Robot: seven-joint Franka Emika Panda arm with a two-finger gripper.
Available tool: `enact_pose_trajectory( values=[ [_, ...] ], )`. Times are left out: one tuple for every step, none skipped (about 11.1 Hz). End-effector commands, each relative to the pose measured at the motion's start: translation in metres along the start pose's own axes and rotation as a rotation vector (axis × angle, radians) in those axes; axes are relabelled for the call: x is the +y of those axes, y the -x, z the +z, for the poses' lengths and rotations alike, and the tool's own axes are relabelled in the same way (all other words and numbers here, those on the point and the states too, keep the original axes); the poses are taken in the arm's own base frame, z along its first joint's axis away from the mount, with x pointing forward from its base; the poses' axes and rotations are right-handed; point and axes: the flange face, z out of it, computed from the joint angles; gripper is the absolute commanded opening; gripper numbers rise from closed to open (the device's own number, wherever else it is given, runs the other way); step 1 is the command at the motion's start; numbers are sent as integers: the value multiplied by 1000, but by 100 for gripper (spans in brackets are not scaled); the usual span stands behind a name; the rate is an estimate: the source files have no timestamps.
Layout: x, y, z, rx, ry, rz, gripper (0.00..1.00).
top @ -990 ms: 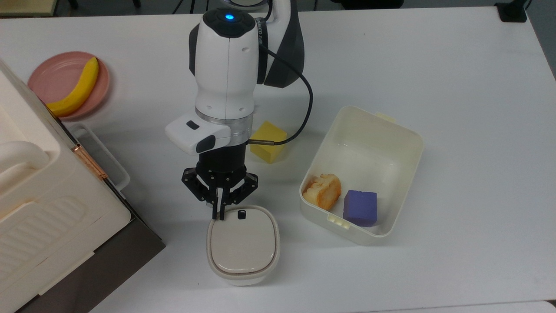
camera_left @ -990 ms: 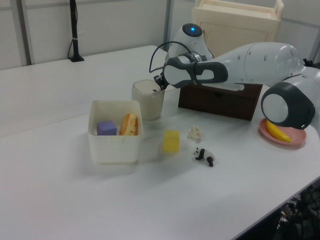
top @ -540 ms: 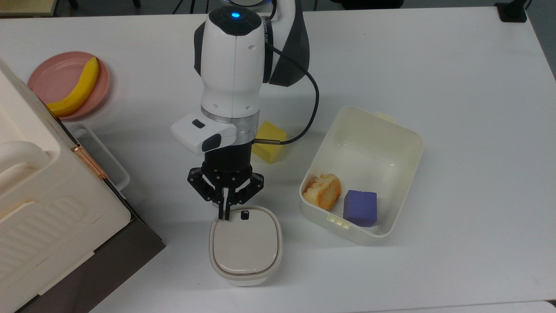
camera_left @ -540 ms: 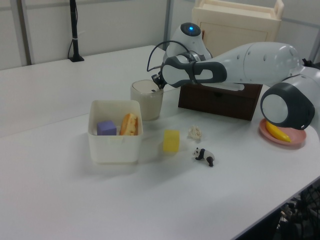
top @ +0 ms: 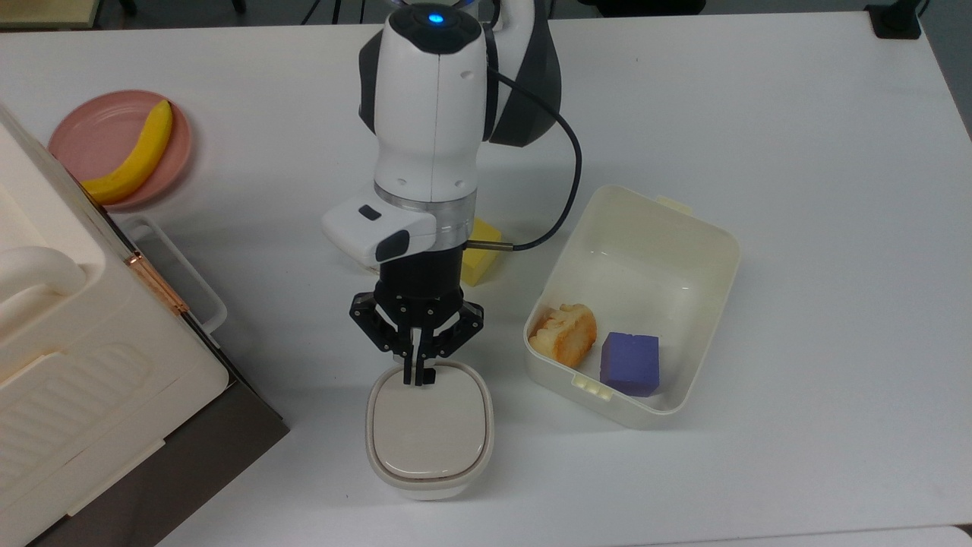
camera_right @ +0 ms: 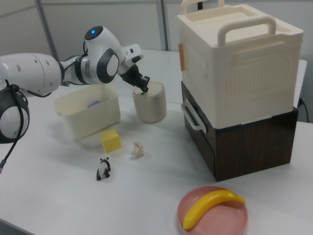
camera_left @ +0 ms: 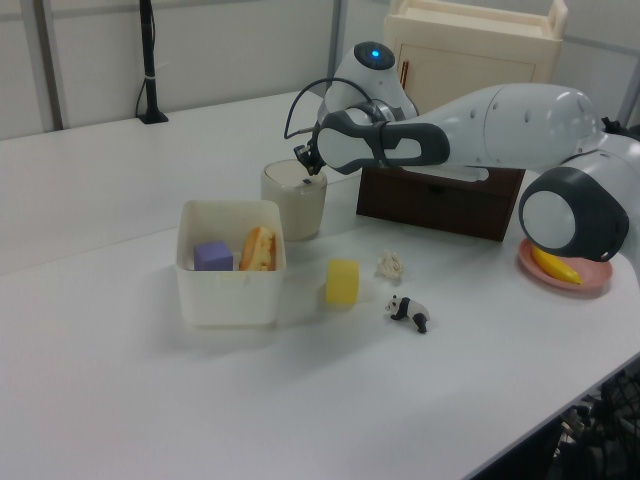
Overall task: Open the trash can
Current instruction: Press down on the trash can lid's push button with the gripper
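Observation:
The trash can is a small cream bin with a flat beige lid that lies down flat. My gripper points down over the lid's rear rim in the top view, fingers pressed together with nothing between them. Its tips sit at the small black button, which they partly cover. In the right view the tips touch the top edge of the can.
A lidless cream tub at the top view's right holds a bread piece and a purple cube. A yellow cube sits under the arm. A big white box and a pink plate with a banana lie left. A panda figure lies nearby.
The arm has shifted toward the top view's right, carrying the shut fingertips from the lid's left rear corner onto the black button. The lid has stayed flat.

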Motion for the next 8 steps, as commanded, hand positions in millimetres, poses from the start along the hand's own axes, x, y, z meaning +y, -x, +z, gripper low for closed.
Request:
enact_pose_trajectory(
  values=[
    [-9, 11, 9, -28, 13, -10, 9],
    [-9, 11, 9, -31, 14, -13, 9],
    [-11, 11, 9, -33, 11, -14, 9],
    [-12, 11, 7, -32, 8, -12, 9],
    [-15, 8, -1, -24, -6, 4, 9],
    [-16, 0, -19, -1, -15, 11, 9],
    [-13, -5, -36, 11, -24, 22, 9],
    [-8, -4, -53, 4, -31, 31, 9]
  ],
)
